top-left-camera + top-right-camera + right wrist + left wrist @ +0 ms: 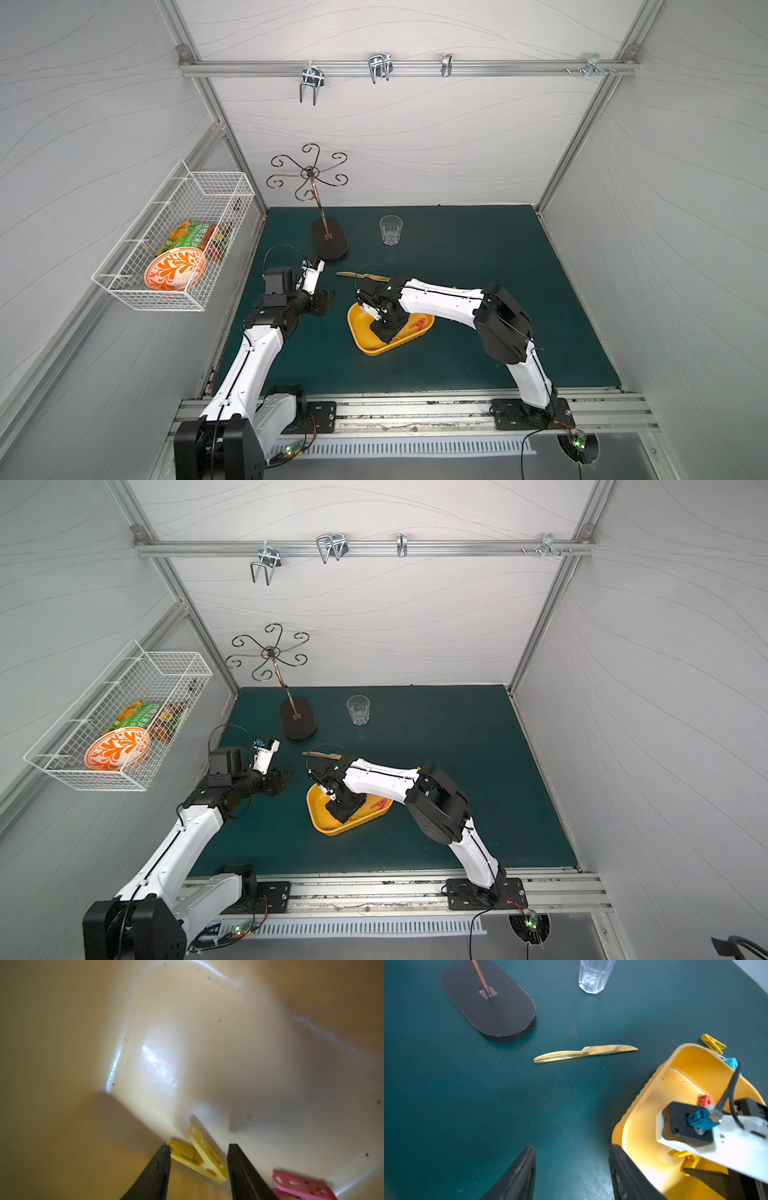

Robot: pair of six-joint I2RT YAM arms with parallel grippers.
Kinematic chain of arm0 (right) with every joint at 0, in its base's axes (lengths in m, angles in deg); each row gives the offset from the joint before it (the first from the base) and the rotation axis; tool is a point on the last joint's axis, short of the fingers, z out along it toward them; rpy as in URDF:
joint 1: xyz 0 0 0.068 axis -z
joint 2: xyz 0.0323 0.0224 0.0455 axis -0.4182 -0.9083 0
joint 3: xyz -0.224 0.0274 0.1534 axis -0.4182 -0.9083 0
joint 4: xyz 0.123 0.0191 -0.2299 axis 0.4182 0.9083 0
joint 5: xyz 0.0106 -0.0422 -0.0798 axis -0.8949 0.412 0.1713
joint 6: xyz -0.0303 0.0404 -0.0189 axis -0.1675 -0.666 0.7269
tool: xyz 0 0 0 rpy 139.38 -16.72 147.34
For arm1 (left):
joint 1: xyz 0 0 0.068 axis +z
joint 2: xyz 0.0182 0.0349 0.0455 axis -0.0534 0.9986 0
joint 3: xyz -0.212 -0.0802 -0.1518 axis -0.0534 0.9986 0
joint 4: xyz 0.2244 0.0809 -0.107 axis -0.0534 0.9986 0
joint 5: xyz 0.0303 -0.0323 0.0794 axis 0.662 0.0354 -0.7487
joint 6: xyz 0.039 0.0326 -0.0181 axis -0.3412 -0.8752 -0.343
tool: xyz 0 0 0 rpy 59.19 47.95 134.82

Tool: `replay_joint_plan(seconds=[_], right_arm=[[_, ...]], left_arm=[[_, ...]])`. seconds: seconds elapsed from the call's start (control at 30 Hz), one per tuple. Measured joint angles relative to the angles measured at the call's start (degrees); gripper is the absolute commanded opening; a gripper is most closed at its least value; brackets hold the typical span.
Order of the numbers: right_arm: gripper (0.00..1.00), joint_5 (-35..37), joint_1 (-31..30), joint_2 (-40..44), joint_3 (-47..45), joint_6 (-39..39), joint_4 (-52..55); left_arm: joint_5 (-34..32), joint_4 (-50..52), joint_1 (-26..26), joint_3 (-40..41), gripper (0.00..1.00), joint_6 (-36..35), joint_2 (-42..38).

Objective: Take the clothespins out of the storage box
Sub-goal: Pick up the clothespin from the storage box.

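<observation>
Right wrist view: the right gripper stands spread inside the shallow yellow plastic tub, jaws straddling, not clenching, a yellow A-shaped plastic clothespin flat on the tub's floor. A red plastic clothespin lies near it in the tub. Beside the tub, the left gripper hangs spread and empty.

Both top views high overhead, whole table, wrist views close, sharing storage box

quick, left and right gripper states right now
left gripper: open, holding nothing
right gripper: open, straddling a yellow clothespin inside the storage box, not clamped on it
</observation>
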Motion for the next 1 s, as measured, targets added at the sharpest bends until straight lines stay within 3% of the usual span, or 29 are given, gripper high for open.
replay_joint_plan(seconds=[0.3, 0.7, 1.0], right_arm=[[0.45, 2.05, -0.79, -2.25, 0.92, -0.85, 1.68], [0.18, 3.41, 0.57, -2.14, 0.00, -1.55, 1.44], [0.07, 2.45, 2.51, -1.18, -0.70, -1.53, 0.28]], left_arm=[[-4.07, -0.94, 0.00, 0.20, 0.60, 1.22, -0.07], [-4.72, -1.81, 0.00, 0.20, 0.60, 1.90, 1.46], [-4.96, -1.81, 0.00, 0.20, 0.60, 2.56, 1.46]])
